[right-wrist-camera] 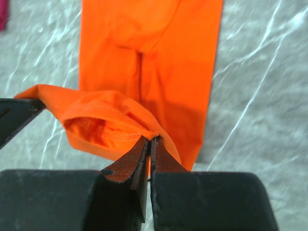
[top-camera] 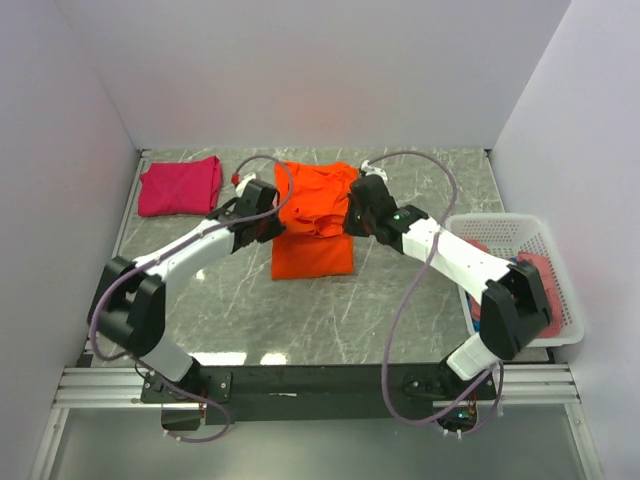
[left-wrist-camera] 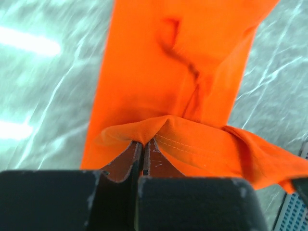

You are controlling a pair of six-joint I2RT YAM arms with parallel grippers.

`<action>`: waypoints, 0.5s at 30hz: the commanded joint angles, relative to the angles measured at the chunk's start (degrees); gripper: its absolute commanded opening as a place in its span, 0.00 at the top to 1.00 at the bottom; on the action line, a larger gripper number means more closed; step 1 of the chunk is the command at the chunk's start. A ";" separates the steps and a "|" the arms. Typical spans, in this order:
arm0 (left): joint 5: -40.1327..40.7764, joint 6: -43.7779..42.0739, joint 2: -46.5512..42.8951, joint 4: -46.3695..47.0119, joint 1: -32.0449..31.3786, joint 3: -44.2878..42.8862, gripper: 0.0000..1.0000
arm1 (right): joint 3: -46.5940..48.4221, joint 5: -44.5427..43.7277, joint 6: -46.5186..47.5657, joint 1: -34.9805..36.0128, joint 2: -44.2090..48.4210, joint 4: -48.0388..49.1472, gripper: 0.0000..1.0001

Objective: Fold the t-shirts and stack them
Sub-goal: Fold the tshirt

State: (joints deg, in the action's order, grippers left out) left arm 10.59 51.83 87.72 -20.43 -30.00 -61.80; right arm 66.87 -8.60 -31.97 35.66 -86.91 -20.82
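Both arms reach from the frame bottom to the orange t-shirt, centre of the tabletop; magenta t-shirt folded upper left, basket right.

Left wrist: left tool clamped shut on the orange hem, held raised, likely for folding over.

Right wrist: right tool pinched shut on the same shirt's edge, sharing the lift.

From where I stood, I could make out no lettering, label, brand mark, number or sign on anything in any of the three views.
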 commanded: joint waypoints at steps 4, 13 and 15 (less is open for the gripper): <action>-1.98 -5.34 7.98 4.26 1.96 -9.91 0.99 | 8.70 0.16 4.10 -3.75 -6.94 0.34 1.00; -4.61 -7.01 17.03 3.12 4.51 -17.03 0.99 | 15.92 4.12 5.42 -7.53 -17.32 -0.36 1.00; -5.14 -7.10 19.50 2.15 5.04 -19.23 0.99 | 17.41 5.43 5.77 -8.32 -19.69 -0.89 0.96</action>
State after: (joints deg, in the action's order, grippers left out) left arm 7.27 46.41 105.38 -18.52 -25.47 -76.64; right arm 80.14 -4.56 -27.44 28.91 -105.06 -21.65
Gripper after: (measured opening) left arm 0.024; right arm 0.045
